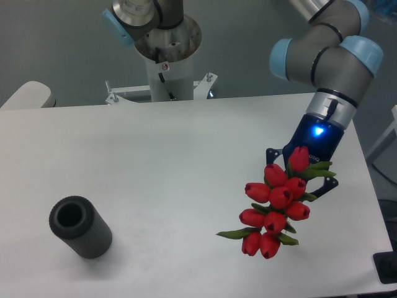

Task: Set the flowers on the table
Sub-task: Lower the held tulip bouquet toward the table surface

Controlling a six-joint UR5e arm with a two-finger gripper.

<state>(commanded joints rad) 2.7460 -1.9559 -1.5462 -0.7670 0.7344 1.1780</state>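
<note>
Flowers hang over the right side of the table, red tulip heads bunched together and pointing down toward the near edge, 1 green leaf sticking out to the left. Stems run up behind the blooms into the gripper, so the fingers are mostly hidden, but it looks clamped on the bunch. Blue light glows on the wrist just above. Way off on the left, a dark grey ribbed cylinder stands upright.

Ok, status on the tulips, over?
Gripper shut on bunch of red tulips, held over white tabletop. Dark grey ribbed cylinder far off, nothing in the way.
</note>
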